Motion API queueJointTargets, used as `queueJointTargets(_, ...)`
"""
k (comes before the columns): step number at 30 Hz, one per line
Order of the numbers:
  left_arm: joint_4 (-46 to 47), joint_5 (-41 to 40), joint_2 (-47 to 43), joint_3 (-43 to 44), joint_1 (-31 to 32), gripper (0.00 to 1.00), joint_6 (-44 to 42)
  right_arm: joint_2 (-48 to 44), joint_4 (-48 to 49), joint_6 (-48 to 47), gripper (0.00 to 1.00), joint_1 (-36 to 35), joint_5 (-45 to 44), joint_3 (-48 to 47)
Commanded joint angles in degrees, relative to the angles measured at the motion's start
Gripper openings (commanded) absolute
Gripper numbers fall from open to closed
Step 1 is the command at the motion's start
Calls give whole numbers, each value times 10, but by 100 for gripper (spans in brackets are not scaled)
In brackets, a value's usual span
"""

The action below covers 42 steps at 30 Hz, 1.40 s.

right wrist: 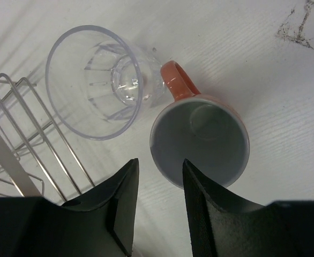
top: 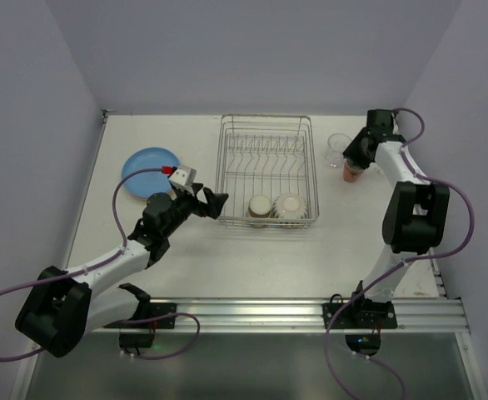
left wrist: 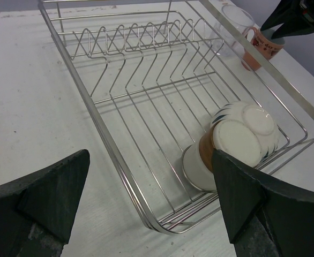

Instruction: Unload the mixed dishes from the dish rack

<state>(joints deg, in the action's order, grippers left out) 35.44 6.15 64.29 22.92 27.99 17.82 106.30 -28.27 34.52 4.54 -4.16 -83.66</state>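
The silver wire dish rack stands mid-table. At its near end sit a reddish-brown cup and a cream bowl, both bottom-up. My left gripper hangs open just outside the rack's near left corner, with the cup and the bowl ahead of it. A blue plate lies on the table to the left. Right of the rack stand a clear glass tumbler and a second reddish-brown cup, upright. My right gripper is open above that cup's near rim, holding nothing.
The rack's upright plate tines hold nothing. White walls close in the table at the back and on both sides. The tumbler and the cup stand close together, a little way off the rack's right side.
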Motion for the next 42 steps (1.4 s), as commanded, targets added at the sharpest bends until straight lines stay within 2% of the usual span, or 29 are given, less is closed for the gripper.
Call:
queueJointTargets(1,15,-4,-2,20,6,100,-17,-55,16,-6,41,1,21,-6)
queueJointTargets(5,15,-4,-1,20,7,100,-18,-110,34,-9,42,0,38,25)
queueJointTargets(11,15,-3,-1,22,9,100,-20,-195,110,-8,46,0,118,133)
queueJointTargets(13,15,4,-1,25,11,100,-21,-228,147,-2,49,-1,143,185)
queueJointTargets(16,17,21,-8,22,15,100,-31,-275,199,-6,60,-5,182,255)
queueJointTargets(19,22,23,-3,23,21,100,-34,-314,217,-12,63,-17,209,297)
queueJointTargets(25,-11,26,5,60,34,100,-37,-371,183,-61,65,-63,220,315)
queueJointTargets(28,-67,4,17,110,59,100,-49,-401,150,-76,66,-65,225,301)
queueJointTargets(33,-159,-20,64,195,94,100,-62,-458,149,-88,71,-65,230,316)
queueJointTargets(42,-258,-41,129,281,121,100,-57,-468,139,-83,71,-65,222,316)
